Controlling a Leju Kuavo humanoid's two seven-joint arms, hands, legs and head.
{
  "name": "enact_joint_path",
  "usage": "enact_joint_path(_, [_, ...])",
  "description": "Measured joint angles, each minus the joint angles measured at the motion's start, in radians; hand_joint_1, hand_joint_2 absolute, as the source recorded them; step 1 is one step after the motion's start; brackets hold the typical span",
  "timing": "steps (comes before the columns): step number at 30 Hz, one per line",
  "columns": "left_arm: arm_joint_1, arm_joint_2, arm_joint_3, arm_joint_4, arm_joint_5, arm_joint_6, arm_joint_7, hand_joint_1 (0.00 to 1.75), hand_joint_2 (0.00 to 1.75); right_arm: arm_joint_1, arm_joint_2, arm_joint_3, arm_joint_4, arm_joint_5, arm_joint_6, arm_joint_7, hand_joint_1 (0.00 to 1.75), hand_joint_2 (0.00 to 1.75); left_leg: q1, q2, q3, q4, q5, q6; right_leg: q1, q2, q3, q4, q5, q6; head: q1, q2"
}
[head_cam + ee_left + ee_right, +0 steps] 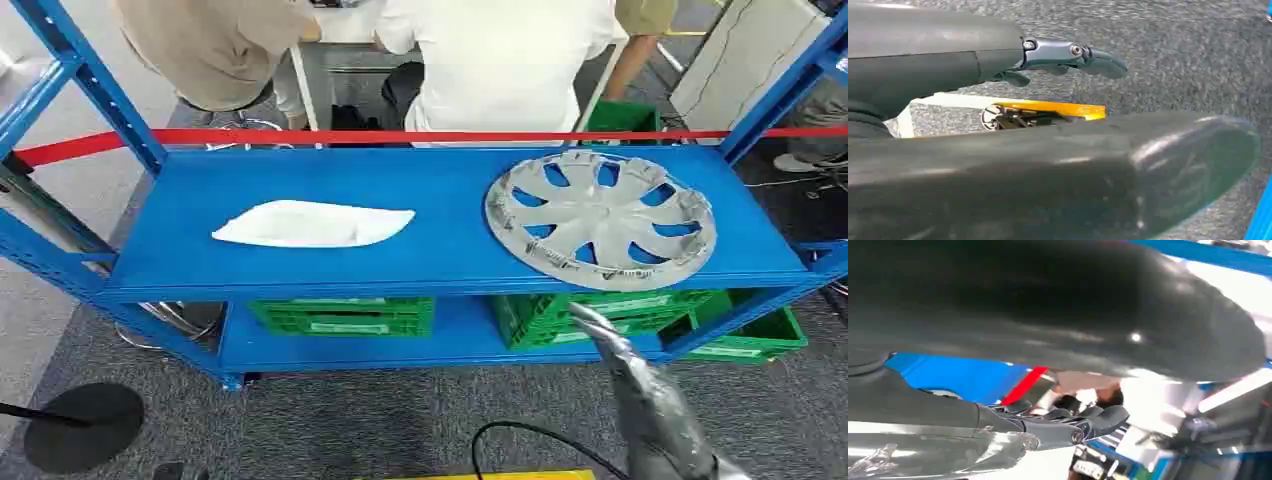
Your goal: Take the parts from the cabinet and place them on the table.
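A silver hubcap point(600, 220) lies flat on the right side of the blue cabinet's top shelf point(300, 265). A flat white part point(312, 224) lies on the shelf's left half. My right hand point(605, 345) comes up from the lower right on its silver arm. It is below the shelf's front edge, just under the hubcap, and touches nothing. In the right wrist view the right hand point(1068, 425) has its fingers stretched out and apart from the thumb, holding nothing. My left hand point(1068, 55) hangs over grey carpet, its fingers extended and nothing in them.
Green crates point(345, 315) stand on the lower shelf, with another point(770, 335) at the right. A red tape point(400, 135) runs behind the cabinet, and people point(500, 60) sit beyond it. A black cable point(520, 435) hangs from my right wrist, and a round black base point(85, 425) stands on the carpet.
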Motion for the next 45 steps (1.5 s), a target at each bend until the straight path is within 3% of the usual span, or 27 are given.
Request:
enact_joint_path(2, [-0.004, 0.002, -0.012, 0.0, -0.015, -0.002, 0.01, 0.0, 0.0, -0.08, 0.01, 0.002, 0.083, 0.037, 0.012, 0.025, 0.0, 0.0, 0.001, 0.0, 0.021, 0.0, -0.014, -0.008, -0.001, 0.001, 0.058, -0.17, 0.111, -0.005, 0.001, 0.0])
enact_joint_path(3, [-0.009, 0.003, -0.021, 0.0, -0.022, -0.001, 0.02, 0.0, 0.0, -0.137, 0.02, 0.004, 0.146, 0.069, 0.012, 0.035, 0.0, 0.0, -0.006, 0.001, 0.02, -0.001, -0.018, -0.015, 0.004, 0.003, 0.075, -0.179, 0.095, -0.008, 0.0, 0.0])
enact_joint_path(5, [-0.014, 0.005, -0.032, 0.0, -0.029, -0.001, 0.028, 0.0, 0.0, -0.217, 0.04, 0.004, 0.245, 0.1, 0.008, 0.048, 0.0, 0.0, -0.005, 0.001, 0.017, -0.004, -0.013, -0.026, 0.006, 0.004, 0.072, -0.194, 0.093, -0.023, -0.004, 0.0])
enact_joint_path(6, [-0.017, 0.005, -0.037, 0.0, -0.03, -0.001, 0.031, 0.0, 0.0, -0.246, 0.047, 0.004, 0.279, 0.106, 0.008, 0.05, 0.0, 1.75, -0.003, 0.0, 0.018, -0.011, -0.011, -0.031, 0.008, 0.004, 0.07, -0.193, 0.091, -0.03, -0.004, 0.0])
enact_joint_path(8, [-0.018, 0.01, -0.046, 0.0, -0.032, -0.001, 0.031, 0.0, 0.0, -0.282, 0.061, 0.004, 0.329, 0.112, 0.008, 0.05, 0.0, 1.75, -0.003, 0.001, 0.019, -0.007, -0.02, -0.042, -0.001, 0.002, 0.078, -0.209, 0.096, -0.043, -0.005, 0.0])
enact_joint_path(9, [-0.019, 0.009, -0.048, 0.0, -0.034, -0.001, 0.031, 0.0, 0.0, -0.299, 0.066, 0.004, 0.347, 0.123, 0.002, 0.056, 0.0, 1.75, -0.005, 0.001, 0.001, 0.028, -0.042, -0.046, -0.001, 0.0, 0.081, -0.213, 0.095, -0.05, -0.01, 0.0])
enact_joint_path(11, [-0.018, 0.011, -0.055, 0.0, -0.04, -0.001, 0.031, 0.0, 0.0, -0.338, 0.08, 0.007, 0.392, 0.173, -0.017, 0.092, 0.0, 1.75, -0.005, 0.001, -0.083, 0.18, -0.107, -0.049, -0.001, -0.001, 0.079, -0.213, 0.095, -0.056, -0.011, 0.0])
enact_joint_path(13, [-0.017, 0.013, -0.063, 0.0, -0.045, -0.001, 0.031, 0.0, 0.0, -0.386, 0.094, 0.015, 0.456, 0.208, -0.033, 0.11, 0.0, 1.75, -0.005, 0.001, -0.156, 0.288, -0.125, -0.05, 0.0, -0.001, 0.08, -0.213, 0.093, -0.058, -0.011, 0.0])
enact_joint_path(15, [-0.018, 0.017, -0.071, 0.0, -0.047, -0.001, 0.031, 0.0, 0.0, -0.434, 0.109, 0.025, 0.522, 0.257, -0.059, 0.124, 0.0, 1.75, -0.005, 0.001, -0.151, 0.233, -0.051, -0.047, 0.0, 0.002, 0.083, -0.213, 0.092, -0.058, -0.012, 0.0])
enact_joint_path(17, [-0.022, 0.019, -0.072, 0.0, -0.047, -0.002, 0.031, 0.0, 0.0, -0.468, 0.121, 0.034, 0.568, 0.302, -0.088, 0.139, 0.0, 1.75, -0.005, 0.001, -0.096, 0.089, 0.048, -0.042, 0.0, 0.002, 0.088, -0.213, 0.089, -0.054, -0.013, 0.0])
enact_joint_path(18, [-0.023, 0.02, -0.074, 0.0, -0.047, -0.002, 0.031, 0.0, 0.0, -0.485, 0.124, 0.039, 0.587, 0.32, -0.101, 0.145, 0.0, 1.75, -0.006, 0.003, -0.078, 0.037, 0.069, -0.038, 0.005, 0.002, 0.087, -0.211, 0.086, -0.048, -0.013, 0.0])
enact_joint_path(19, [-0.026, 0.02, -0.077, 0.0, -0.047, -0.002, 0.031, 0.0, 0.0, -0.509, 0.129, 0.051, 0.616, 0.344, -0.116, 0.155, 0.0, 1.75, -0.005, 0.002, -0.062, -0.007, 0.05, -0.035, 0.011, 0.004, 0.08, -0.202, 0.083, -0.043, -0.013, 0.0])
enact_joint_path(22, [-0.025, 0.021, -0.079, 0.0, -0.047, -0.002, 0.031, 0.0, 0.0, -0.544, 0.134, 0.071, 0.686, 0.47, -0.2, 0.205, 0.0, 1.75, -0.006, -0.002, -0.068, 0.001, 0.053, -0.021, 0.009, 0.001, 0.081, -0.212, 0.086, -0.028, -0.011, 0.0])
enact_joint_path(24, [-0.023, 0.02, -0.08, 0.0, -0.047, 0.001, 0.031, 0.0, 0.0, -0.549, 0.135, 0.078, 0.719, 0.561, -0.258, 0.231, 0.0, 1.75, 0.003, -0.003, -0.064, -0.004, 0.055, -0.011, 0.008, -0.001, 0.069, -0.184, 0.062, -0.015, -0.011, 0.0])
enact_joint_path(27, [-0.023, 0.026, -0.08, 0.0, -0.047, 0.004, 0.031, 0.0, 0.0, -0.548, 0.134, 0.079, 0.776, 0.626, -0.305, 0.254, 0.0, 1.75, 0.003, -0.003, -0.063, -0.003, 0.052, -0.003, 0.004, -0.001, -0.041, 0.039, -0.04, -0.003, -0.005, 0.0])
enact_joint_path(28, [-0.022, 0.026, -0.081, 0.0, -0.047, 0.004, 0.031, 0.0, 0.0, -0.543, 0.132, 0.078, 0.79, 0.637, -0.311, 0.256, 0.0, 1.75, 0.003, -0.003, -0.062, -0.003, 0.051, -0.002, 0.004, -0.001, -0.069, 0.089, -0.051, -0.001, -0.007, 0.0])
enact_joint_path(29, [-0.021, 0.026, -0.082, 0.0, -0.047, 0.003, 0.031, 0.0, 0.0, -0.538, 0.13, 0.076, 0.806, 0.647, -0.315, 0.26, 0.0, 1.75, 0.003, -0.003, -0.06, -0.003, 0.05, -0.002, 0.004, -0.001, -0.076, 0.091, -0.036, -0.001, -0.006, 0.0])
enact_joint_path(30, [-0.02, 0.026, -0.085, 0.0, -0.047, 0.002, 0.031, 0.0, 0.0, -0.536, 0.127, 0.074, 0.819, 0.651, -0.316, 0.261, 0.0, 1.75, 0.003, -0.004, -0.056, -0.003, 0.047, -0.003, 0.004, -0.001, -0.057, 0.043, 0.002, -0.003, -0.006, 0.0])
enact_joint_path(32, [-0.02, 0.027, -0.088, 0.0, -0.047, 0.001, 0.03, 0.0, 0.0, -0.536, 0.122, 0.066, 0.836, 0.655, -0.317, 0.262, 0.0, 1.75, 0.003, -0.005, -0.044, -0.003, 0.04, -0.008, 0.004, -0.001, 0.029, -0.134, 0.096, -0.007, -0.006, 0.0])
enact_joint_path(33, [-0.02, 0.028, -0.088, 0.0, -0.047, 0.001, 0.029, 0.0, 0.0, -0.537, 0.121, 0.063, 0.844, 0.656, -0.32, 0.262, 0.0, 1.75, 0.003, -0.005, -0.041, -0.003, 0.036, -0.013, 0.004, -0.001, 0.056, -0.198, 0.107, -0.009, -0.005, 0.0])
enact_joint_path(34, [-0.021, 0.029, -0.089, 0.0, -0.046, 0.001, 0.029, 0.0, 0.0, -0.538, 0.12, 0.061, 0.851, 0.656, -0.321, 0.262, 0.0, 1.75, -0.004, -0.006, -0.043, 0.0, 0.034, -0.018, 0.007, 0.001, 0.072, -0.213, 0.099, -0.014, -0.007, 0.0])
enact_joint_path(37, [-0.02, 0.029, -0.095, 0.0, -0.046, 0.001, 0.029, 0.0, 0.0, -0.533, 0.118, 0.059, 0.867, 0.658, -0.323, 0.263, 0.0, 1.75, -0.002, -0.006, -0.038, -0.015, 0.041, -0.033, 0.01, 0.003, 0.067, -0.21, 0.099, -0.033, -0.008, 0.0])
enact_joint_path(39, [-0.021, 0.031, -0.096, 0.0, -0.046, 0.001, 0.029, 0.0, 0.0, -0.534, 0.116, 0.052, 0.871, 0.658, -0.323, 0.263, 0.0, 1.75, -0.003, -0.004, -0.042, -0.001, 0.023, -0.045, 0.001, 0.002, 0.077, -0.225, 0.105, -0.045, -0.01, 0.0])
enact_joint_path(40, [-0.021, 0.029, -0.096, 0.0, -0.046, 0.0, 0.029, 0.0, 0.0, -0.535, 0.116, 0.052, 0.872, 0.658, -0.323, 0.262, 0.0, 1.75, -0.003, -0.003, -0.065, 0.049, -0.01, -0.048, 0.001, 0.001, 0.078, -0.225, 0.104, -0.052, -0.013, 0.0])
enact_joint_path(42, [-0.021, 0.029, -0.096, 0.0, -0.046, 0.0, 0.029, 0.0, 0.0, -0.533, 0.116, 0.052, 0.876, 0.66, -0.323, 0.262, 0.0, 1.75, -0.003, -0.003, -0.148, 0.213, -0.085, -0.052, 0.001, 0.0, 0.078, -0.225, 0.101, -0.056, -0.013, 0.0])
enact_joint_path(43, [-0.019, 0.029, -0.096, 0.0, -0.046, 0.0, 0.029, 0.0, 0.0, -0.531, 0.116, 0.052, 0.879, 0.664, -0.323, 0.266, 0.0, 1.75, -0.003, -0.003, -0.183, 0.277, -0.102, -0.053, 0.002, 0.0, 0.078, -0.225, 0.101, -0.057, -0.013, 0.0])
enact_joint_path(45, [-0.018, 0.029, -0.096, 0.0, -0.046, 0.0, 0.029, 0.0, 0.0, -0.526, 0.115, 0.05, 0.884, 0.672, -0.321, 0.276, 0.0, 1.75, -0.003, -0.003, -0.187, 0.265, -0.06, -0.053, 0.001, 0.001, 0.081, -0.225, 0.099, -0.056, -0.013, 0.0])
